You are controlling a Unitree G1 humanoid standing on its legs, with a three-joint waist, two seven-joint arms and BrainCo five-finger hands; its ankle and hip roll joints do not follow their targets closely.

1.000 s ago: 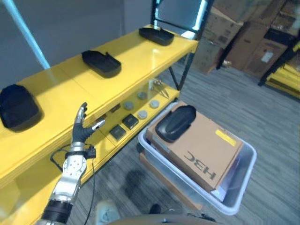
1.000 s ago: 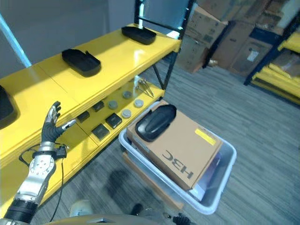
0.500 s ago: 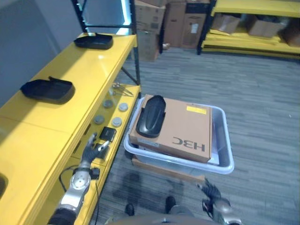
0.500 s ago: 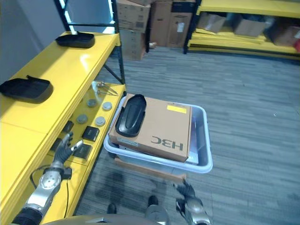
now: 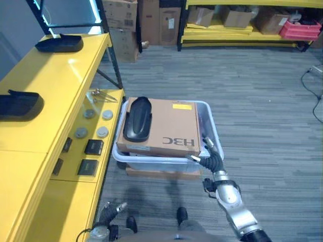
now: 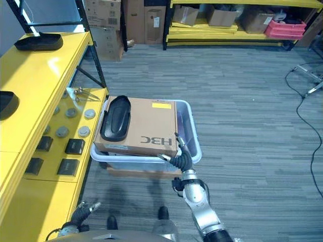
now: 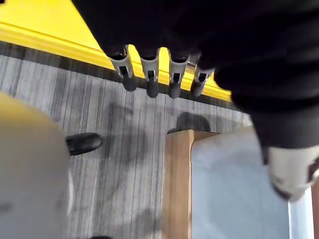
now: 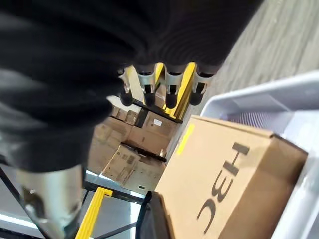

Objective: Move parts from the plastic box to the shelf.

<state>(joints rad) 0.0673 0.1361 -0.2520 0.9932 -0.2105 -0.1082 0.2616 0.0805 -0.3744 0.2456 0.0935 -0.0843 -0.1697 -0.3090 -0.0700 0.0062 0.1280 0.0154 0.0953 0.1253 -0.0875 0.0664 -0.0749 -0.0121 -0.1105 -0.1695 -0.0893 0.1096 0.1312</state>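
A pale plastic box (image 5: 215, 139) stands on the floor beside the yellow shelf (image 5: 55, 80). In it lies a brown cardboard box (image 5: 174, 126) with a black moulded part (image 5: 138, 118) on top. My right hand (image 5: 212, 161) hovers by the plastic box's near right corner, open and empty; its straight fingers (image 8: 165, 88) point over the cardboard box (image 8: 219, 174). My left hand (image 5: 109, 212) hangs low by the shelf's foot, fingers (image 7: 149, 74) straight, nothing held. Two more black parts (image 5: 59, 43) (image 5: 17, 103) rest on the shelf's top.
The lower shelf level carries round discs (image 5: 92, 123), flat black squares (image 5: 93, 147) and thin metal pieces (image 5: 101, 95). Another cardboard box (image 5: 161, 174) lies under the plastic box. Cardboard cartons (image 5: 151, 20) and another yellow rack (image 5: 242, 35) stand at the back.
The camera has swung round toward the plastic box. My left hand has dropped from the shelf's edge to low by the floor. My right hand has risen to the plastic box's near corner.
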